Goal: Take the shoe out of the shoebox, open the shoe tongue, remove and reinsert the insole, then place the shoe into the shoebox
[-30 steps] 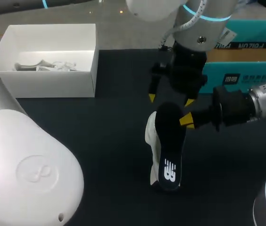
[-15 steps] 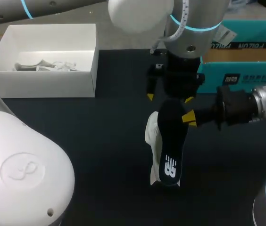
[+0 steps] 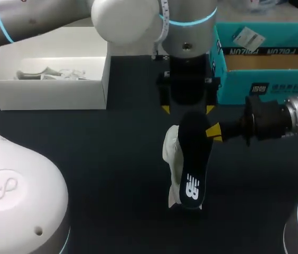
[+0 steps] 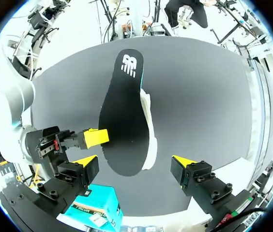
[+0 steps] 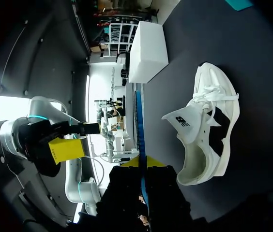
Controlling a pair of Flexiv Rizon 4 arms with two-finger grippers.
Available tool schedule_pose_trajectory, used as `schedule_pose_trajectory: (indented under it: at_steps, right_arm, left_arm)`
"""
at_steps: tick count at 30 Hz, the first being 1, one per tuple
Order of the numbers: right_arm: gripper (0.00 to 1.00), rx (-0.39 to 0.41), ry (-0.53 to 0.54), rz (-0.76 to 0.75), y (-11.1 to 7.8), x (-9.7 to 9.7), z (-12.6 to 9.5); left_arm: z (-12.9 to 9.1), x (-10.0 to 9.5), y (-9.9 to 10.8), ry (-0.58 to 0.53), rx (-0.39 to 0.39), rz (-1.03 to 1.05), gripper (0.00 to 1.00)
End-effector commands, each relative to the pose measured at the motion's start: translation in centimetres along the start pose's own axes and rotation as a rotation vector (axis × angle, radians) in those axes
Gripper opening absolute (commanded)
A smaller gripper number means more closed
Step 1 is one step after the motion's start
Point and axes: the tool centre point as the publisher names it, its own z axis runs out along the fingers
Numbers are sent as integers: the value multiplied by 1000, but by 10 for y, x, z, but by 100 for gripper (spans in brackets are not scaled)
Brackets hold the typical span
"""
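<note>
Insole (image 3: 192, 159): out of the shoe, held over mid-counter. Thin and flat, with a black matte face and a white logo at the narrow end. Its edge shows blue in the right wrist view. The long axis runs from the tools back toward the robot, broad end at the tools.

Shoe (image 3: 170, 151): white trainer with black patches, laced, standing on its sole on the dark counter (image 3: 85, 159). It is just beside and under the insole; whether they touch cannot be told. The opening faces up.

Right tool (image 3: 214, 133): closed on the insole's edge near the broad end, the only thing gripping it.

Left tool (image 3: 187, 109): fingers wide apart, nothing held. It straddles the broad end from beyond it, with no contact seen. It is the nearer free arm for that end.

Judgement: reinsertion depends on lining the insole's axis up with the shoe opening.

White box (image 3: 48, 92) and teal box (image 3: 265, 87): both well apart from the shoe.
</note>
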Motion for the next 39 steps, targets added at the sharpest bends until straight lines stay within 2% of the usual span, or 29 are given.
schedule_pose_trajectory:
  at_steps: [1, 11, 16, 22, 30, 39]
  right_arm:
    - [0, -3, 1, 0, -2, 0, 1]
    - [0, 7, 9, 5, 0, -2, 1]
    - [0, 15, 11, 19, 11, -7, -1]
    - [0, 26, -2, 21, 19, -5, -4]
    - [0, 37, 2, 19, 17, -2, -8]
    - [0, 39, 0, 16, 13, 2, -14]
  left_arm:
    - [0, 4, -7, -79, -21, 4, 100]
    - [-9, -6, -17, -94, -30, 37, 100]
    - [-12, -13, -25, -71, -52, 81, 100]
    - [-23, -16, -23, -68, -69, 89, 100]
    - [-32, -19, -21, -63, -96, 99, 100]
    - [-28, -20, -21, -63, -95, 97, 100]
